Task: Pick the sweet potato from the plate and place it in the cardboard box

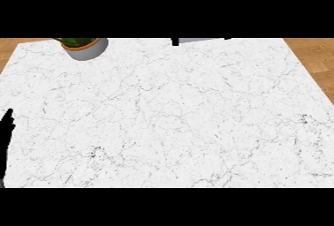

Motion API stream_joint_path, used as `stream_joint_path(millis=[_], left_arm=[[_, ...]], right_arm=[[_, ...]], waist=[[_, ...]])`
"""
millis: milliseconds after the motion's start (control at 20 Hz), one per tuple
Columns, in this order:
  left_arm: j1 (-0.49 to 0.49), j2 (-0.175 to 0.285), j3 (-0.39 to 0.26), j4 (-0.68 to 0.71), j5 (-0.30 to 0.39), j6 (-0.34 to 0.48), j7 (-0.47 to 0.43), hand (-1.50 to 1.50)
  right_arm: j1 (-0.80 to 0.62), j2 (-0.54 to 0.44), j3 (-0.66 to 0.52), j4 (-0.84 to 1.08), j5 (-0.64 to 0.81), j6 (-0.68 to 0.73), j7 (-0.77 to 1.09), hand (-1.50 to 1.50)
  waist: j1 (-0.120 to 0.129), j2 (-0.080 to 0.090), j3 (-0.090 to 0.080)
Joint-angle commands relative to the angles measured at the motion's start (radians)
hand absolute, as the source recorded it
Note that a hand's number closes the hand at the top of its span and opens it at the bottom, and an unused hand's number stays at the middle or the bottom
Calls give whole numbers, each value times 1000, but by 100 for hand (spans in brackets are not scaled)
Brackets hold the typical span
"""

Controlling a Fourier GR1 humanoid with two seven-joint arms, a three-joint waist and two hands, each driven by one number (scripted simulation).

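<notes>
Down the view's left edge, well below the plant pot [83, 47] and nearer the robot, a thin black sliver of the left robot hand [5, 132] shows over the white marbled worktop [169, 114]. Too little of it is in view to tell whether it is wide, narrow or holding anything. The right robot hand shows nowhere. Neither the sweet potato, nor its plate, nor the cardboard box can be seen. The only other thing is a grey object [201, 40], level with the plant pot and off to its right, cut by the far edge and too little shown to name. So where the sweet potato lies relative to the robot hand cannot be told from this view. By my reading the task stands at its very beginning, with the pick not yet made. The next move calls first for finding the plate, then bringing a robot hand over the sweet potato with room to close round it.
</notes>
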Motion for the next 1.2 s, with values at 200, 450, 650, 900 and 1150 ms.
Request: stream_joint_path(millis=[200,450,650,900,1150], left_arm=[[-2,-7,-18,-5,2,-17,-12,0],[-22,-7,-25,-3,-2,-19,-8,0],[-19,-19,-30,-1,2,-19,-10,0],[-20,1,-21,4,-2,-24,-5,0],[-24,-5,-25,7,2,-28,-7,0]], right_arm=[[-87,4,-80,114,-78,-153,-18,150],[-115,-1,-121,180,-110,-155,-37,150],[-153,-2,-168,198,-170,-166,-28,-150],[-185,-11,-200,213,-223,-166,-43,-150],[-205,-30,-214,223,-235,-198,-90,-150]], waist=[[39,-2,2],[40,7,5],[37,-4,5],[40,-8,8],[49,-4,7]])
